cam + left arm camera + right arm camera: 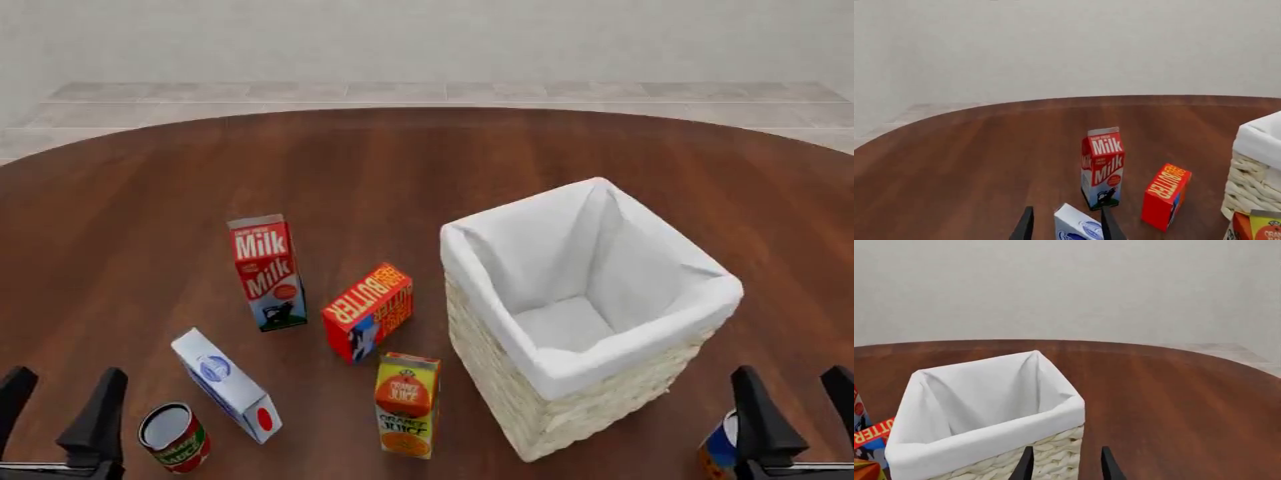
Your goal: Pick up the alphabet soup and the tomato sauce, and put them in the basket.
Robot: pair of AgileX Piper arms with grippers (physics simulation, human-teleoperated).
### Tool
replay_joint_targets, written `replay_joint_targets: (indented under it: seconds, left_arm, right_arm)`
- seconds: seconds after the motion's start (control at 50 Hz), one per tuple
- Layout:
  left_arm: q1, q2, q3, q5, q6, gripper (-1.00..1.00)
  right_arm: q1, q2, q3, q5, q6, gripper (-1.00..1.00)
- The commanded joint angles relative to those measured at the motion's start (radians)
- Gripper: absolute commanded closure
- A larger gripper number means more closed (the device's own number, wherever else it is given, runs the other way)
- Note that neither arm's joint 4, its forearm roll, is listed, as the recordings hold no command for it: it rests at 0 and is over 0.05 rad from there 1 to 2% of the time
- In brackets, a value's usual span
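Note:
The tomato sauce stands upright near the table's front left, a red-and-green can with a white top. My left gripper is open just left of it, holding nothing. At the front right, the alphabet soup shows only a blue and orange sliver, partly hidden behind a finger of my open right gripper. The basket stands right of centre, cream wicker with a white lining. Neither can shows in the wrist views. The left gripper and the right gripper both have spread fingers with nothing between them. The right one faces the basket.
A milk carton, a butter box and an orange juice carton stand left of the basket. A white-and-blue carton lies beside the tomato sauce. The round table's edge curves behind.

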Motion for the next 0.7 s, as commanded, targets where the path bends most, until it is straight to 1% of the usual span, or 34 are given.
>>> replay_joint_targets:
  seconds: [0.02, 0.04, 0.08, 0.16, 0.2, 0.22, 0.24, 0.26, 0.28, 0.3, 0.32, 0.38, 0.46, 0.5, 0.52, 0.56, 0.58, 0.6, 0.62, 0.64, 0.68, 0.7]
  left_arm:
    - [0.001, 0.001, -0.019, 0.011, 0.018, -1.00]
    - [0.001, 0.019, -0.025, 0.005, 0.016, -1.00]
    - [0.002, 0.041, -0.038, 0.004, -0.023, -1.00]
    - [-0.003, 0.029, -0.062, 0.028, -0.017, -1.00]
    - [-0.016, 0.013, -0.094, 0.063, -0.039, -1.00]
    - [-0.020, 0.005, -0.111, 0.081, -0.032, -1.00]
    - [-0.025, -0.004, -0.148, 0.116, -0.034, -1.00]
    - [-0.025, -0.005, -0.149, 0.118, -0.034, -1.00]
    - [-0.029, -0.017, -0.185, 0.151, -0.053, -1.00]
    - [-0.029, -0.017, -0.185, 0.153, -0.053, -1.00]
    - [-0.035, -0.019, -0.203, 0.164, -0.041, -1.00]
    - [-0.043, -0.020, -0.257, 0.209, -0.039, -1.00]
    - [-0.046, -0.017, -0.319, 0.277, -0.062, -1.00]
    - [-0.067, -0.003, -0.355, 0.315, -0.046, -1.00]
    - [-0.088, 0.012, -0.382, 0.347, -0.061, -1.00]
    - [-0.120, 0.029, -0.435, 0.405, -0.006, -1.00]
    - [-0.120, 0.029, -0.435, 0.406, -0.006, -1.00]
    - [-0.118, 0.043, -0.460, 0.429, 0.006, -1.00]
    - [-0.118, 0.046, -0.475, 0.440, -0.010, -1.00]
    - [-0.111, 0.053, -0.501, 0.459, 0.005, -1.00]
    - [-0.101, 0.062, -0.510, 0.467, 0.006, -1.00]
    - [-0.087, 0.064, -0.541, 0.497, 0.042, -1.00]
  right_arm:
    - [-0.002, -0.005, 0.000, 0.004, 0.002, -1.00]
    - [-0.003, -0.006, 0.000, 0.004, 0.003, -1.00]
    - [-0.003, -0.005, 0.000, 0.005, 0.003, -1.00]
    - [-0.003, -0.004, 0.000, 0.005, 0.002, -1.00]
    - [-0.004, -0.005, -0.001, 0.006, 0.004, -1.00]
    - [-0.005, -0.006, -0.002, 0.006, 0.005, -1.00]
    - [-0.007, -0.007, -0.003, 0.008, 0.004, -1.00]
    - [-0.007, -0.007, -0.003, 0.008, 0.004, -1.00]
    - [-0.007, -0.006, -0.004, 0.008, 0.004, -1.00]
    - [-0.007, -0.006, -0.004, 0.008, 0.004, -1.00]
    - [-0.006, -0.007, -0.005, 0.010, 0.003, -1.00]
    - [-0.004, -0.005, -0.005, 0.010, 0.003, -1.00]
    - [-0.002, -0.005, -0.003, 0.010, 0.006, -1.00]
    - [-0.006, -0.007, -0.006, 0.010, 0.012, -1.00]
    - [-0.009, -0.007, -0.007, 0.009, 0.018, -1.00]
    - [-0.010, -0.008, -0.008, 0.008, 0.026, -1.00]
    - [-0.010, -0.008, -0.008, 0.008, 0.026, -1.00]
    - [-0.011, -0.008, -0.010, 0.008, 0.029, -1.00]
    - [-0.010, -0.008, -0.010, 0.008, 0.029, -1.00]
    - [-0.010, -0.008, -0.011, 0.009, 0.030, -1.00]
    - [-0.010, -0.008, -0.010, 0.008, 0.030, -1.00]
    - [-0.008, -0.008, -0.011, 0.008, 0.031, -1.00]
